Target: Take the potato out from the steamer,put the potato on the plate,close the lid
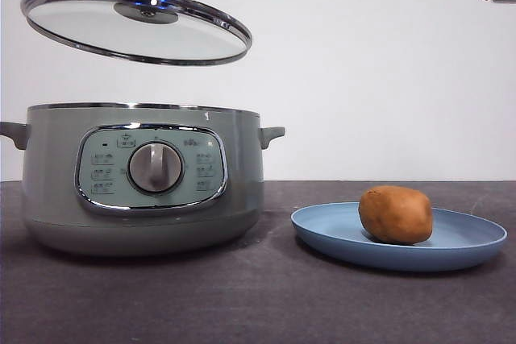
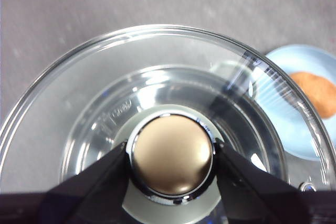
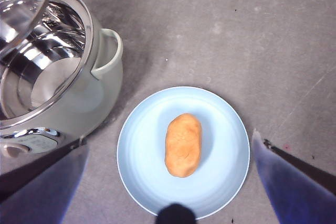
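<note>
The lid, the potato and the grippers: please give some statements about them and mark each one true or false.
1. The lid rests on the steamer. False: the left gripper holds it above the open pot.
2. The potato lies on the plate. True.
3. The right gripper grips the potato. False: it is open, above the plate.
4. The lid hangs tilted. True.

A plain white wall (image 1: 387,70) is seen behind everything, evenly lit, nothing hung on it. The lower part is taken up by a dark grey table (image 1: 266,296), matte, with faint scuffs and pale specks seen from above.
</note>
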Controlling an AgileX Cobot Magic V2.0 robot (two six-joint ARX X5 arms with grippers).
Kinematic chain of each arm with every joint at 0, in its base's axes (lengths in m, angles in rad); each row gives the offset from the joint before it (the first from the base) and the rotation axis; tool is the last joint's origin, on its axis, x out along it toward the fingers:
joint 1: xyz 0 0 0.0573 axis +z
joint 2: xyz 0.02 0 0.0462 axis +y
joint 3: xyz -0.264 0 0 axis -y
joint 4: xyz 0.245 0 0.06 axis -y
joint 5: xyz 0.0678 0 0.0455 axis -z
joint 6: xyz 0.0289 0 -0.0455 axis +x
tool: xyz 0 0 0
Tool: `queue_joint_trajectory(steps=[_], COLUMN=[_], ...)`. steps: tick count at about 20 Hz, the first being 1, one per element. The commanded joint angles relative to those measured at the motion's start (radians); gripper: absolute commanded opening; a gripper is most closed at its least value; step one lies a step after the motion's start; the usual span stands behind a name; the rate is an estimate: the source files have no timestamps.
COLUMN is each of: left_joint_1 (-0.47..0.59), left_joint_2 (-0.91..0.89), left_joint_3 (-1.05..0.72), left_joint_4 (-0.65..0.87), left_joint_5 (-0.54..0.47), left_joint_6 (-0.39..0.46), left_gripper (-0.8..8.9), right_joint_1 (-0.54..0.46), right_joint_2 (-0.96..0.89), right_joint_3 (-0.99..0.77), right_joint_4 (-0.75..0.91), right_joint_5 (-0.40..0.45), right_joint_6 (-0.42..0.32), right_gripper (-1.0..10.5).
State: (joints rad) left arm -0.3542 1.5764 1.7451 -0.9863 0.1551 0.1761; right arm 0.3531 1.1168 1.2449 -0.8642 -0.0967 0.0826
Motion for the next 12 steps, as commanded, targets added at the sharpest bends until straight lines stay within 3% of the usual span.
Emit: queue_joint_trajectory(steps=[1,7,12], left_joint_1=[0.002,0.003,0.003], left_joint_2=[-0.073,-0.099,-0.099], left_joint_3=[-0.102,-0.351,-0.385], left_joint_4=[0.118,0.332,0.396], left_joint_5=[0.01,0.009,0.01], left_joint_6=[0.004,-0.024,-0.045], left_gripper=[-0.09,-0.09,-0.09], right_joint_1=[0.0,0.0,0.0], right_joint_2=[0.002,0.002,0.002], right_joint_3=[-0.004,-0.004,-0.004], right_joint_4=[0.004,0.002,-0.008], right_joint_5=[0.003,0.047,0.047], right_joint_6=[0.008,0.009,0.014], right_gripper=[5.3,5.3,5.3])
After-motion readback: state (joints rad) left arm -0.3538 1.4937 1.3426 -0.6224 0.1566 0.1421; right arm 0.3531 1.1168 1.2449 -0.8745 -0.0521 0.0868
